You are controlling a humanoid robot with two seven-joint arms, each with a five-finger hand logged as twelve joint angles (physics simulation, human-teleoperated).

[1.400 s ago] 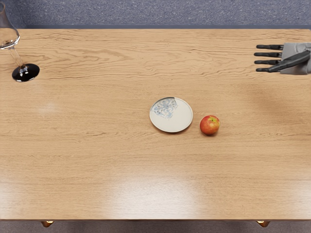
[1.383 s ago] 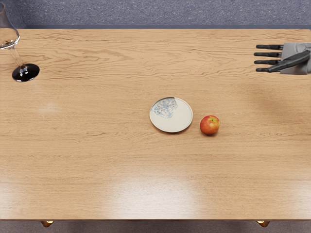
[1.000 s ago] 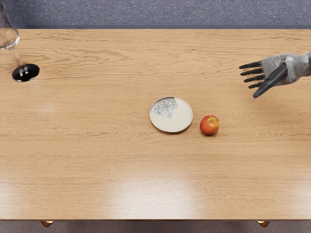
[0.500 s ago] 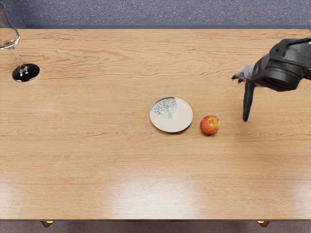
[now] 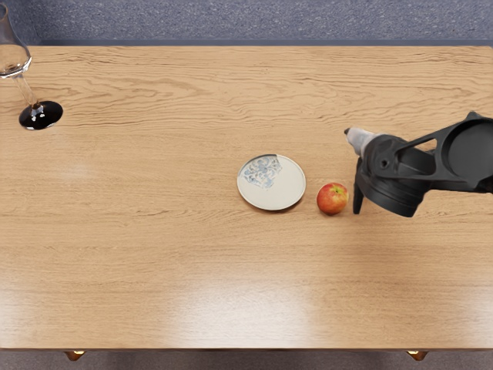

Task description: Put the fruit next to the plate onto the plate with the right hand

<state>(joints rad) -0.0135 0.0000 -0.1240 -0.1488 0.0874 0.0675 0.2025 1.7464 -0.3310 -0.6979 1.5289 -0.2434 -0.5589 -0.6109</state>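
Hovering just right of the red apple [image 5: 332,198]: right hand [image 5: 370,168], arm in from the right edge. Its visible digits are spread and grip nothing; the thumb [image 5: 357,194] points down, close to the apple but not touching. Apple sits on the wooden table [image 5: 231,270], just right of the plate [image 5: 286,190].

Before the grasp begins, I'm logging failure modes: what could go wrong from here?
1. The apple is round and lies loose on the table. The right hand, close on its right, might nudge it and send it rolling, perhaps against the plate.
2. The plate looks small and shallow, so an apple set down off centre could roll off again.
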